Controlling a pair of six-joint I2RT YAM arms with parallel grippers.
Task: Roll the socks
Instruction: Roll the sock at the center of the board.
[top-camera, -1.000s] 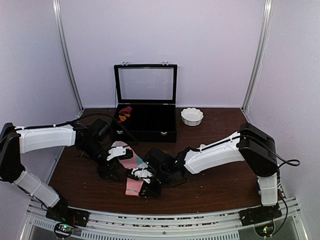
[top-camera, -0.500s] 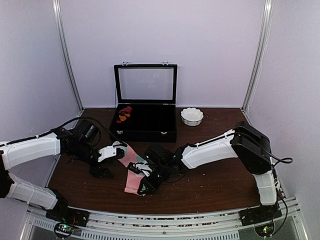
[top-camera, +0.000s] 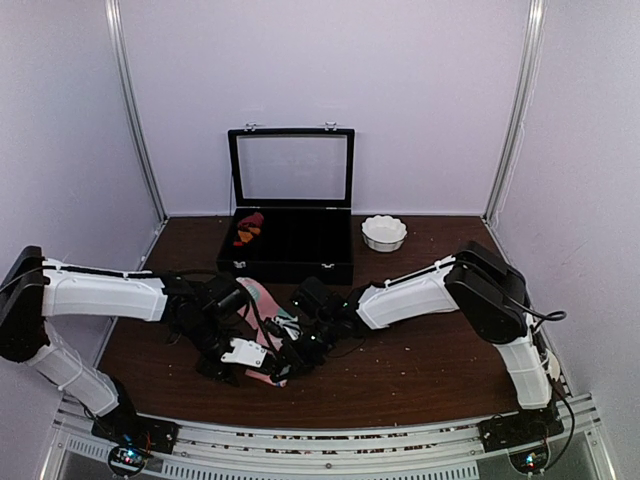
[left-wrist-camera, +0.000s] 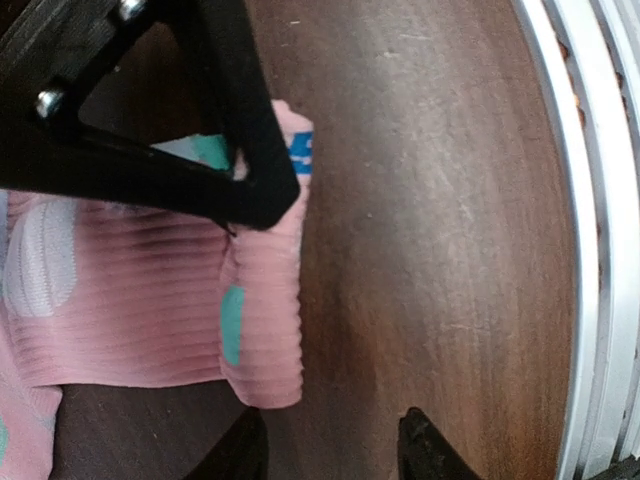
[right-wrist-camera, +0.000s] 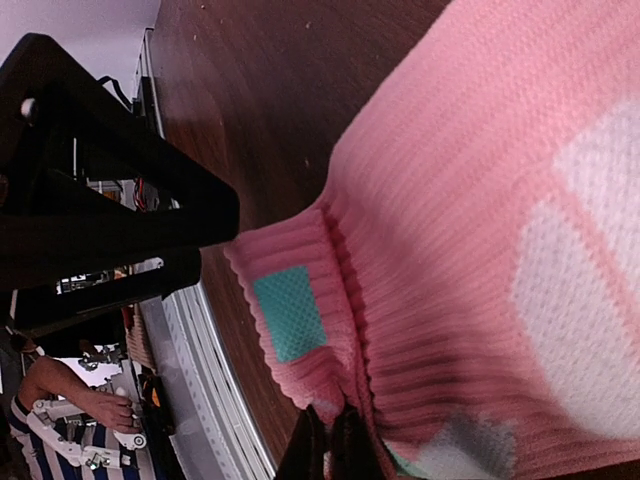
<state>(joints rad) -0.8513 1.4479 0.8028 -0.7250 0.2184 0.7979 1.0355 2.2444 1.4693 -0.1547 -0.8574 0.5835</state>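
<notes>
The long pink sock (top-camera: 262, 305) with mint and white patches lies on the table between my arms. In the right wrist view the sock (right-wrist-camera: 470, 200) fills the right side of the frame. My right gripper (right-wrist-camera: 330, 448) is shut on the sock's ribbed cuff, pinching a fold of it. In the top view the right gripper (top-camera: 287, 360) is at the sock's near end. My left gripper (left-wrist-camera: 332, 455) is open and empty, its fingertips just short of the folded cuff (left-wrist-camera: 262, 310). In the top view the left gripper (top-camera: 240, 362) sits beside the right one. The cream-beige sock is not visible.
A black case (top-camera: 291, 262) with its lid raised stands at the back and holds a dark red and orange sock bundle (top-camera: 248, 229). A white bowl (top-camera: 384, 232) sits to its right. The metal rail (left-wrist-camera: 590, 250) of the table's front edge is close to the left gripper.
My left arm has swung from the sock's left side round to its near end. My right gripper has drawn the cuff back, and that end of the sock is now folded over.
</notes>
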